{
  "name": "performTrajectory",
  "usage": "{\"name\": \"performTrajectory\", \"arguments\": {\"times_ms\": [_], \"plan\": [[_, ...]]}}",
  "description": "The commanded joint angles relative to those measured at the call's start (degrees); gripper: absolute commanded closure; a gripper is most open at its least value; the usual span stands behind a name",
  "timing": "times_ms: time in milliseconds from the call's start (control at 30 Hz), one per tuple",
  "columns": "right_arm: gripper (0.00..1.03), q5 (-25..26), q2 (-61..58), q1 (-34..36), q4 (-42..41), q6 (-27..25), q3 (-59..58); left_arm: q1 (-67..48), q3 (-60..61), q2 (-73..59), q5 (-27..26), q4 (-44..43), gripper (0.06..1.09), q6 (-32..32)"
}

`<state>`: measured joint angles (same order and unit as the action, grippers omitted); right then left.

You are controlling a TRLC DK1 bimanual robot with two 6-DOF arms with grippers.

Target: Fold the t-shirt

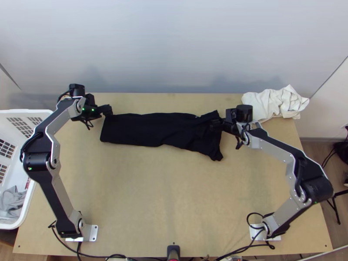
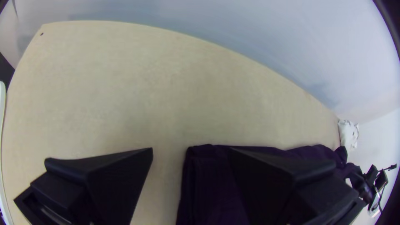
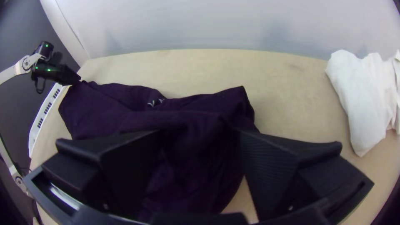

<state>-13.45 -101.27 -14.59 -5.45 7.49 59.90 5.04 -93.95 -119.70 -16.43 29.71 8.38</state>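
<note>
I'm seeing the black t-shirt (image 1: 150,129) lying across the top view's upper middle, narrowed into a strip. Left gripper (image 2: 191,149), jaws spread, is straddling the strip's left-end edge, probably lining up a pinch; right gripper (image 3: 198,131), jaws also spread, is sitting over the rumpled right end, presumably for folding inward.

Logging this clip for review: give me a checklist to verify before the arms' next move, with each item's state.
1. Left gripper open at the t-shirt's left end: ok, fingers apart.
2. Right gripper open over the t-shirt's right end: ok, fingers apart.
3. T-shirt smooth throughout: not ok, right end rumpled.
4. White cloth apart from the t-shirt: ok, at the table's far right corner.
5. T-shirt's layers lined up inside: cannot tell.
</note>
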Motion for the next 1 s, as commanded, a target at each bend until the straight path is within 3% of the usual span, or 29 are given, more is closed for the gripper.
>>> {"name": "performTrajectory", "arguments": {"times_ms": [0,167,300,433,533,967], "plan": [[0.03,0.2,8.4,-0.3,5.7,2.2,-0.8,1.5,0.4,4.8,-0.6,3.2,0.1,0.3],[0.03,0.1,22.7,-0.6,9.9,4.7,-6.7,4.3,5.7,11.1,-5.5,5.1,0.1,0.2],[0.03,0.1,33.0,-2.3,16.0,7.0,-11.2,5.8,13.3,13.5,-10.2,0.3,0.1,-0.6],[0.03,0.0,39.4,-3.8,23.5,9.2,-13.1,8.3,15.6,11.6,-18.6,-2.4,0.1,0.5],[0.03,-1.0,41.0,-3.6,28.6,10.1,-12.6,9.1,15.0,9.5,-22.2,-2.3,0.1,0.9],[0.03,-4.4,43.7,-1.7,34.0,11.8,-11.8,5.0,12.5,2.7,-24.4,-1.3,0.1,1.5]]}}
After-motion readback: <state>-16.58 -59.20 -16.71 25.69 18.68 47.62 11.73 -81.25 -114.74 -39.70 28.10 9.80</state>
